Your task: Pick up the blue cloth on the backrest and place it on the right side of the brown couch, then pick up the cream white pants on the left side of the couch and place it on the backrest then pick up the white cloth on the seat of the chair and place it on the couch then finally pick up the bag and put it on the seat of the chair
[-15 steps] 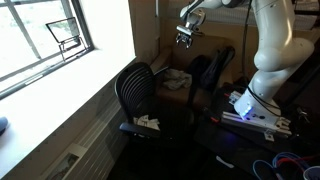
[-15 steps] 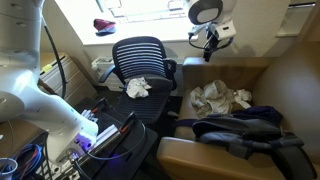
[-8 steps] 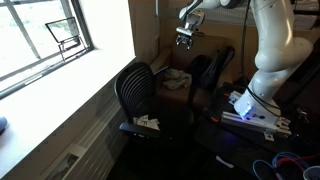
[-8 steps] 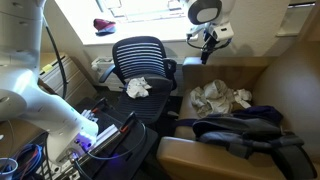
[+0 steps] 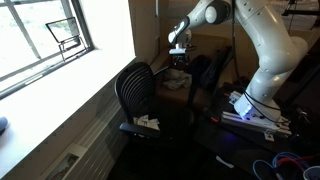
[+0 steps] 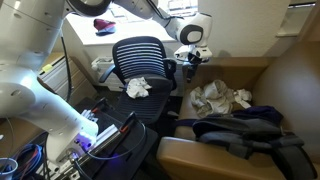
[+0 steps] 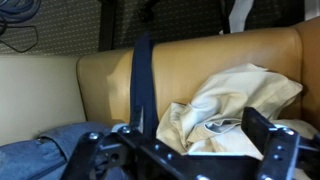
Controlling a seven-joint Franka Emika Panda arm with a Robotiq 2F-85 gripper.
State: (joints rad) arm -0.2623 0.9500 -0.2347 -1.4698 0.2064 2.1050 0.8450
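A Franka arm reaches over a brown couch (image 6: 245, 72) in a dim room beside a window. The gripper (image 6: 193, 62) hangs above the far end of the seat, over the crumpled cream white pants (image 6: 215, 97). In the wrist view its two fingers are spread wide with nothing between them.

We judge the first step done. The blue cloth (image 7: 45, 150) lies low on the seat, left of the pants in the wrist view, and the tan couch edge (image 7: 200, 55) above it is bare. The pants are not yet lifted, so the second step looks to be just starting. The white cloth (image 6: 138, 88) is bunched on the seat of the black office chair (image 6: 140, 52), left of the couch, so that step and the bag step remain.

We cannot pick out the bag with certainty. A dark strap (image 7: 141, 80) hangs down the couch edge, and what it belongs to is unclear. The gripper's body cuts off the bottom of the wrist view, and shadow hides the nearer end of the couch.
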